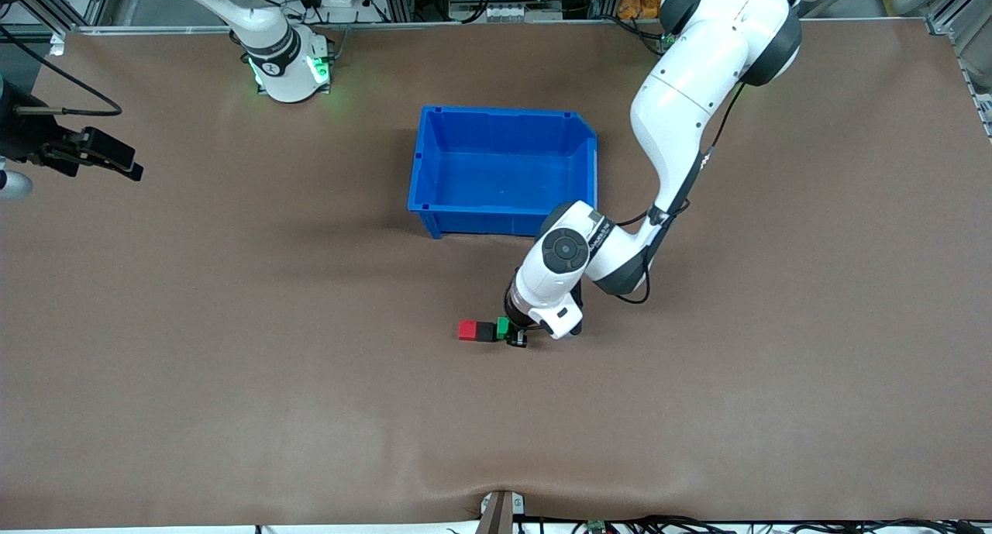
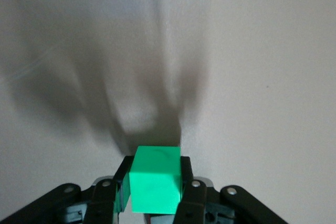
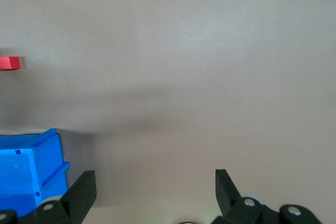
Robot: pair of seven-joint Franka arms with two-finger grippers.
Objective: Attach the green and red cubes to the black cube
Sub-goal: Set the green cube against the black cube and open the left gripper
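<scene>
The red cube point(image 1: 467, 330) and the black cube point(image 1: 486, 331) lie side by side and touching on the brown table, nearer the front camera than the blue bin. The green cube point(image 1: 502, 326) is at the black cube's free side and looks to be against it. My left gripper point(image 1: 513, 335) is shut on the green cube point(image 2: 156, 186), one finger point(image 2: 189, 182) on each side, low at the table. My right gripper point(image 1: 130, 167) is open and empty point(image 3: 155, 182), over the right arm's end of the table, where that arm waits. The red cube point(image 3: 9, 63) also shows in the right wrist view.
The empty blue bin point(image 1: 504, 208) stands mid-table, farther from the front camera than the cubes; its corner shows in the right wrist view point(image 3: 31, 166). The left arm's wrist point(image 1: 566, 255) hangs over the bin's near corner. A bracket point(image 1: 500, 511) sits at the table's front edge.
</scene>
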